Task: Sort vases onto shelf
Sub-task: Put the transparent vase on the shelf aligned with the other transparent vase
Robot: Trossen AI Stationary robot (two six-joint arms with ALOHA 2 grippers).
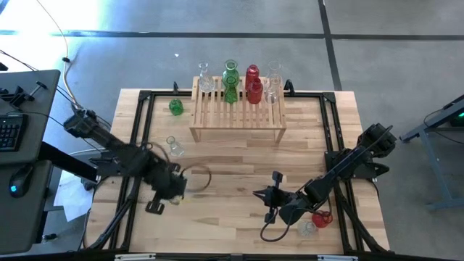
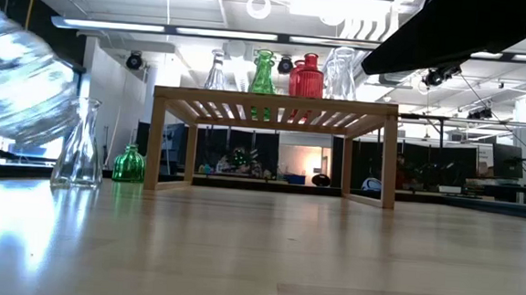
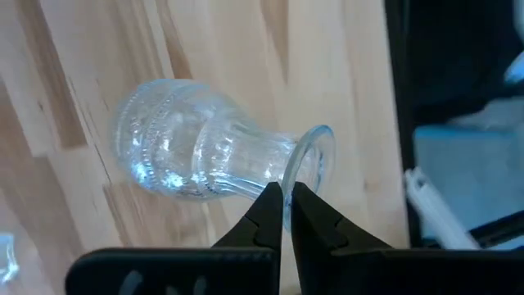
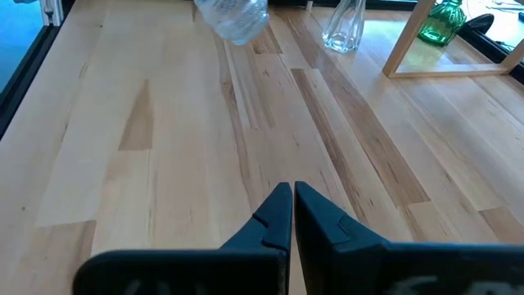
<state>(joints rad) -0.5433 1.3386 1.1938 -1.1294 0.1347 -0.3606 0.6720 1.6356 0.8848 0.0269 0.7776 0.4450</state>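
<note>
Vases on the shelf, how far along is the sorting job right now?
Done: about seven vases stand on the shelf, clear, green and red. In hand: the left gripper pinches the rim of a clear vase. Left: a green vase, a clear flask, plus a red vase and a clear one near the shut right gripper.

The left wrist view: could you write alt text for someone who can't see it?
A clear ribbed glass vase is tipped on its side above a light plank tabletop, with the left gripper pinching its rim between two dark fingers. A dark frame and pale floor show past the table edge.
</note>
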